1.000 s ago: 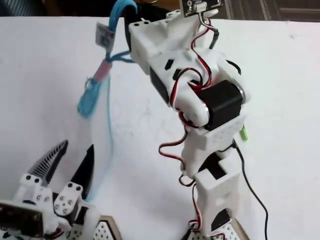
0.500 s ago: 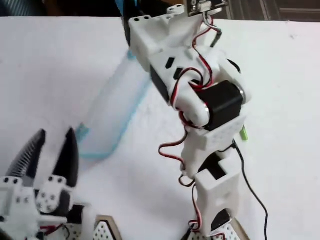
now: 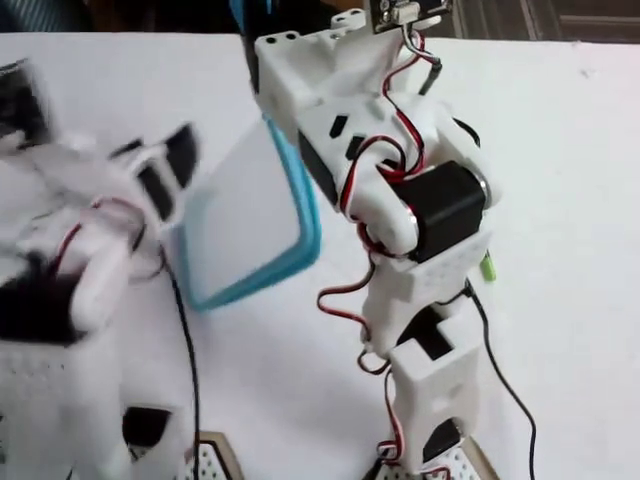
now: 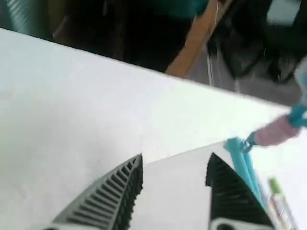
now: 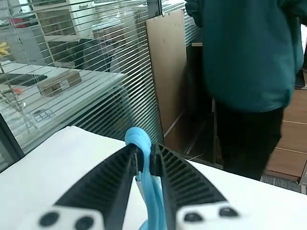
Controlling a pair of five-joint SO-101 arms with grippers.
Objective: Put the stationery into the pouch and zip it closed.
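The white table (image 3: 560, 150) lies under the pouch and runs out past it on every side. The right arm (image 3: 420, 210) stands just beside the pouch, its upper links pressed close against the pouch's blue-trimmed edge. The left arm (image 3: 60, 280), blurred, is on the pouch's other side.

The pouch (image 3: 245, 215), translucent with blue trim, hangs tilted with its broad face toward the high camera. Its upper end is hidden behind the right arm, and I cannot tell whether its lower corner touches the table.

The left gripper (image 4: 175, 184) is right at the pouch. Its two ribbed fingers are spread wide apart over the pouch's clear face and hold nothing. The right gripper (image 5: 145, 152) is at the top of the pouch, fingers pinched tight on the blue strap (image 5: 139, 136), which loops up over the fingertips.

A pink zipper pull (image 4: 276, 130) sits at the end of the pouch's blue edge. A green pen (image 3: 487, 267) is outside the pouch, its tip poking out from behind the right arm on the side away from the pouch.
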